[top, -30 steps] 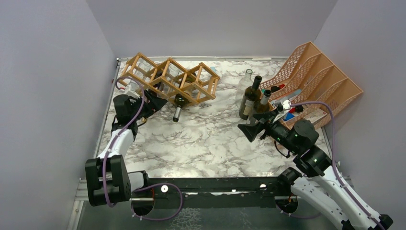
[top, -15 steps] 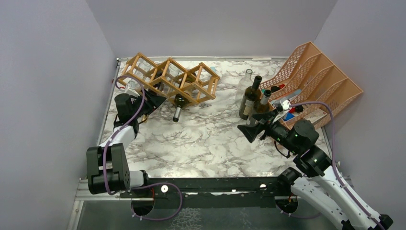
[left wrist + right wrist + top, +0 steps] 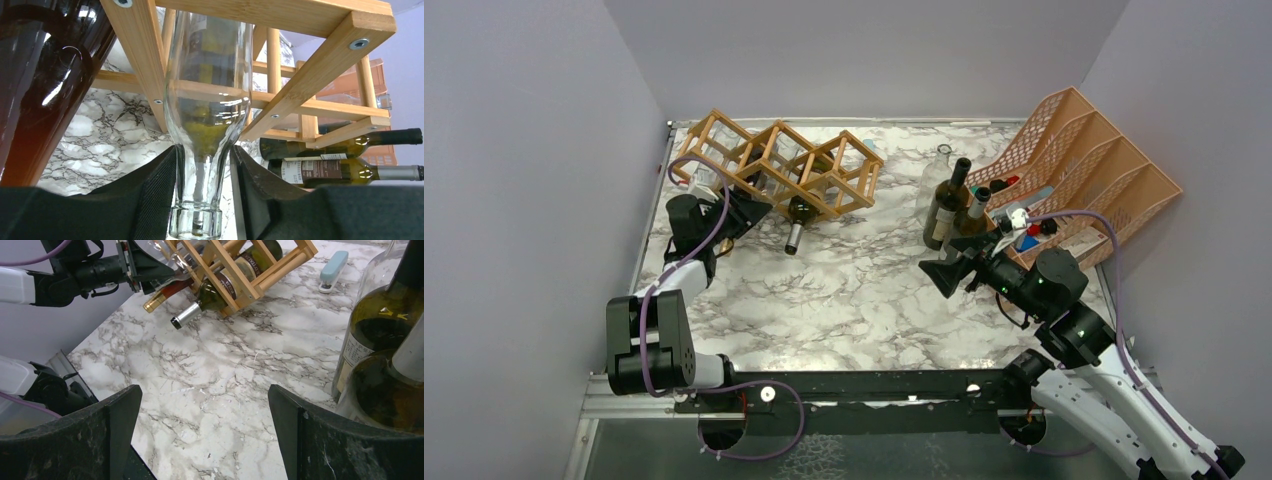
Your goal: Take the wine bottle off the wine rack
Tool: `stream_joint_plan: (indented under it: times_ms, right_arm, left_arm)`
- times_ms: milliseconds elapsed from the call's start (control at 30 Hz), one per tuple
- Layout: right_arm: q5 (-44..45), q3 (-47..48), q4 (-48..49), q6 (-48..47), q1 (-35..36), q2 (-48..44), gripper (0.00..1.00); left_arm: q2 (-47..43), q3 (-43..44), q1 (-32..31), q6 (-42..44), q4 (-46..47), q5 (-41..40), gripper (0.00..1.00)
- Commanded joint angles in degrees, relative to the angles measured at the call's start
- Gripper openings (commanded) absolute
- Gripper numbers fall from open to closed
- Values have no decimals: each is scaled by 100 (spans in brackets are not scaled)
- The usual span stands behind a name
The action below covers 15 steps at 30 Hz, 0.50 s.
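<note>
Left hand clamped on clear wine bottle neck in wine rack, desk far-left corner; right hand wide

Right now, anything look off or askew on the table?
Nothing spilled or broken. The wine rack sits skewed to the table edges, and a stapler lies loose behind it. The left hand straddles the clear bottle neck in the rack; the right hand hangs open beside the upright bottles.
</note>
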Motion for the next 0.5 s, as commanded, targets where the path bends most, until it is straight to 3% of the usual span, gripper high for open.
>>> stream_joint_plan:
  times_ms: [0, 467]
  right_arm:
    - [-113, 45, 59, -66, -26, 6, 100]
    - [-205, 42, 108, -78, -23, 49, 100]
  left_arm:
    - [66, -28, -26, 120, 205, 146, 43]
    - [-398, -326, 33, 342, 214, 433, 13]
